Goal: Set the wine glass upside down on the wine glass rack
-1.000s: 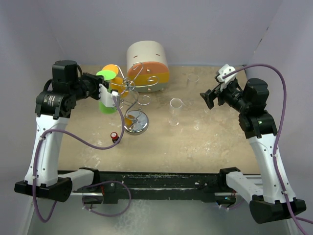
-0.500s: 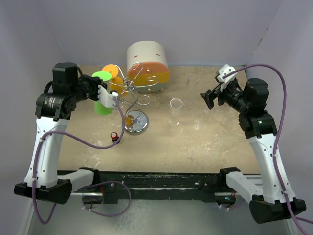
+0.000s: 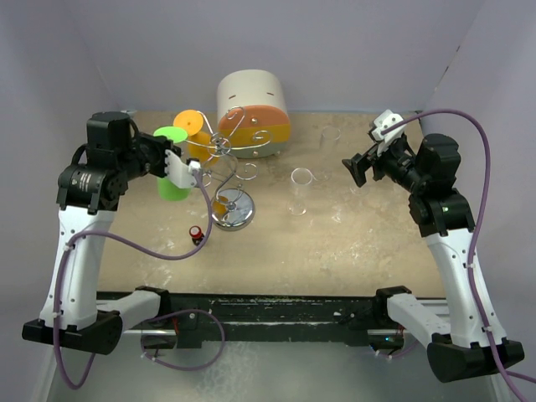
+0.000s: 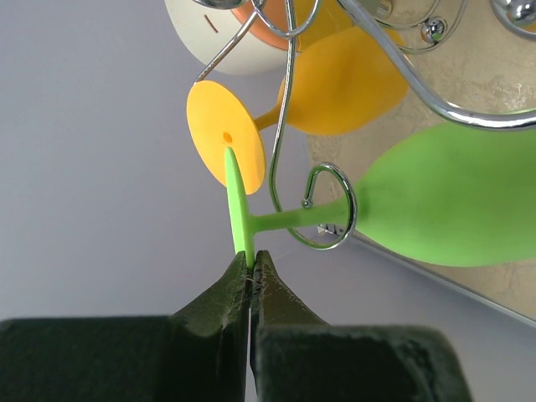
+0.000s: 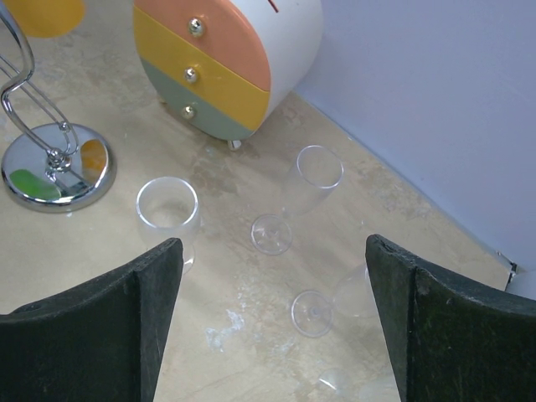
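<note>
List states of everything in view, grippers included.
left gripper, shut on green wine glass foot
green wine glass, stem through a curl of the wine glass rack
orange wine glass, hung on rack
right gripper, open, empty
clear glasses, on table, off rack
drum drawers, shut

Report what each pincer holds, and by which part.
The left pincer grips the green wine glass by its foot's rim; the right pincer holds nothing.

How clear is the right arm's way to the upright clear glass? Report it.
Likely yes: the right gripper is open and empty, with other clear glasses standing near the upright clear glass. Another upright clear glass stands nearer the wall.
</note>
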Action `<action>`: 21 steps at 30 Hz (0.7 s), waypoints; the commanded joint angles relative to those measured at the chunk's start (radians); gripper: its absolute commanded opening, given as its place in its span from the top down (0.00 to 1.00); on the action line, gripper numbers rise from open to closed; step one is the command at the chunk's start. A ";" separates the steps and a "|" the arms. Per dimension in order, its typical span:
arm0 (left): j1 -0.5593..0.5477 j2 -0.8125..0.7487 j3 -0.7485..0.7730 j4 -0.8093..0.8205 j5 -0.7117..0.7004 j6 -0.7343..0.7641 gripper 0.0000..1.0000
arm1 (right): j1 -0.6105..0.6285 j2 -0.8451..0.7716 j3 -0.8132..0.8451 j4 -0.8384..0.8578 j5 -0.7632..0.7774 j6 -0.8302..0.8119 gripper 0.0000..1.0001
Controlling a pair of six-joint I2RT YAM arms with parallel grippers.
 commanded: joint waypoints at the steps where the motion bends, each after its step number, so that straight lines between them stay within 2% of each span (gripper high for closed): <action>1: -0.007 -0.031 0.002 -0.008 0.024 -0.017 1.00 | -0.007 0.003 0.009 0.026 -0.018 0.001 0.07; 21: -0.013 -0.035 -0.014 -0.045 0.121 -0.014 0.97 | -0.008 0.008 0.006 0.018 0.005 0.002 0.00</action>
